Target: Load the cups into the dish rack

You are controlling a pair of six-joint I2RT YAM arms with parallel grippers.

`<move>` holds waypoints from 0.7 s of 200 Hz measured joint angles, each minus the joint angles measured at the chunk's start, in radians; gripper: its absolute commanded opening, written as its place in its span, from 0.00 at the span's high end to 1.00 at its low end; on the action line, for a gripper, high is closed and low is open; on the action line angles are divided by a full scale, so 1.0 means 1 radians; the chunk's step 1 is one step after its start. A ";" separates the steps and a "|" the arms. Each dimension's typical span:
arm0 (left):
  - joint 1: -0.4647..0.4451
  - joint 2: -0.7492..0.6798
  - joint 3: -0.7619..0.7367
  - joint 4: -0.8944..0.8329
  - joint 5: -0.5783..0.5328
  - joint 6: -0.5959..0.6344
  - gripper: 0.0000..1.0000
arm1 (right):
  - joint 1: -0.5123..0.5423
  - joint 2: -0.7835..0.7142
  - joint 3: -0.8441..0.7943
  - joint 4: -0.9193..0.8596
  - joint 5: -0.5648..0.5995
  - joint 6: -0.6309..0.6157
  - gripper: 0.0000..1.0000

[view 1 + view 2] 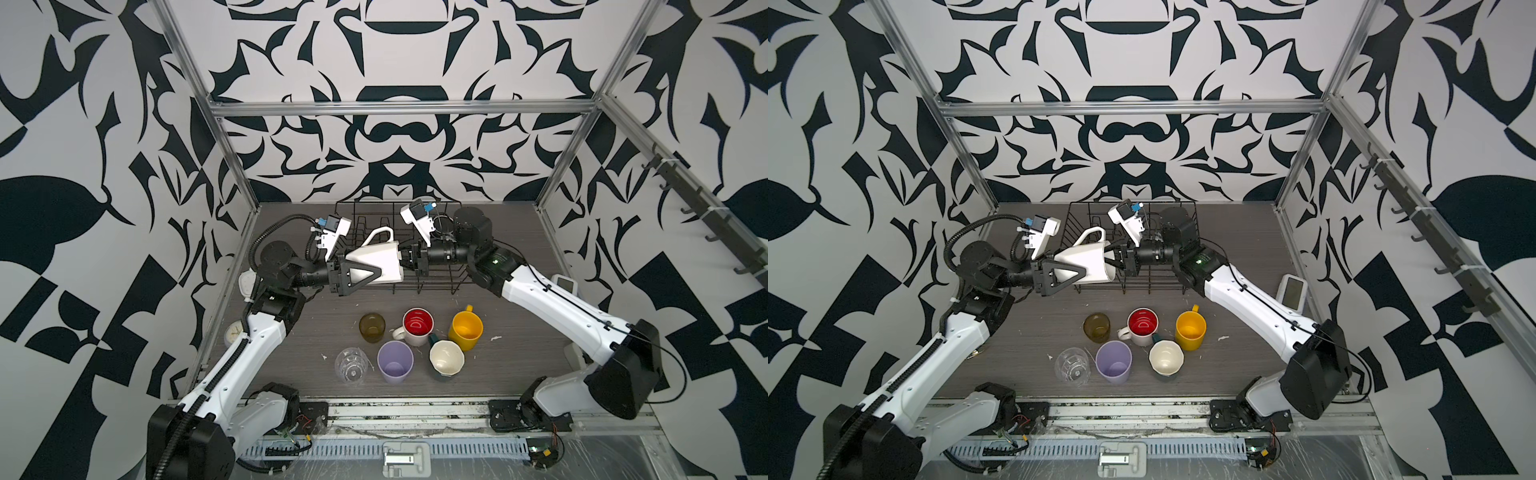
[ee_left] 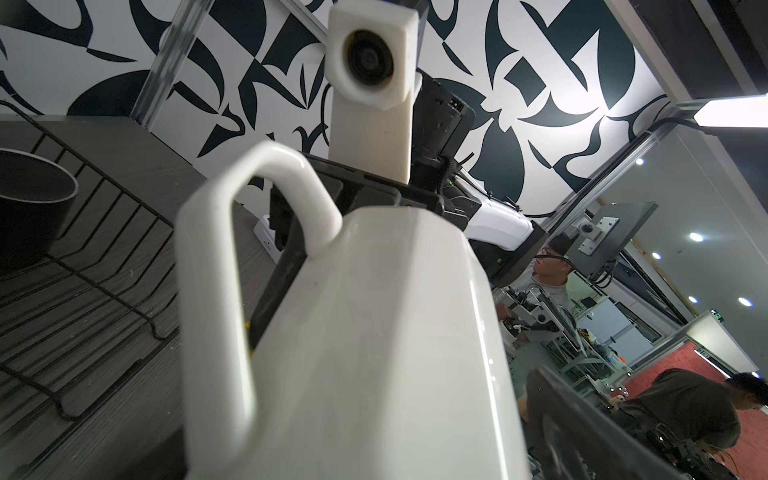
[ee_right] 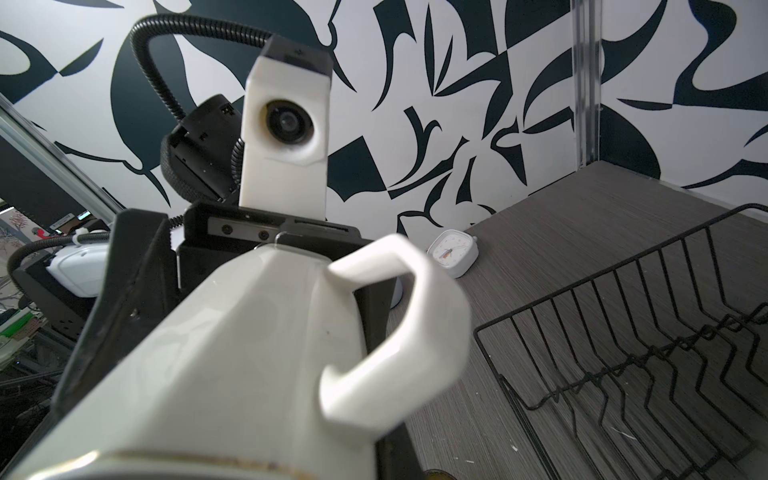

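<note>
Mug of white faceted ceramic [image 1: 386, 255] hangs sideways over the seven-o'clock corner of the black wire dish rack [image 1: 440, 279] (handle up). Right gripper [image 1: 405, 259] pinches its rim from three o'clock; left gripper [image 1: 372, 262] straddles its base from nine o'clock, jaws spread wide.

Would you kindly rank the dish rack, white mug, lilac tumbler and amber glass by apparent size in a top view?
Largest to smallest:
1. dish rack
2. white mug, though it is held off the table, nearer the camera, so this place is unsure
3. lilac tumbler
4. amber glass
</note>
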 measured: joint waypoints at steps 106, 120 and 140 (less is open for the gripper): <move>-0.013 0.008 0.000 0.068 0.005 -0.021 0.00 | -0.004 0.004 -0.012 0.077 -0.046 0.050 1.00; -0.013 0.008 0.000 0.071 0.005 -0.023 0.00 | -0.005 0.006 -0.016 0.091 -0.052 0.058 1.00; -0.013 0.008 0.000 0.076 0.004 -0.025 0.00 | -0.006 0.008 -0.025 0.117 -0.060 0.076 1.00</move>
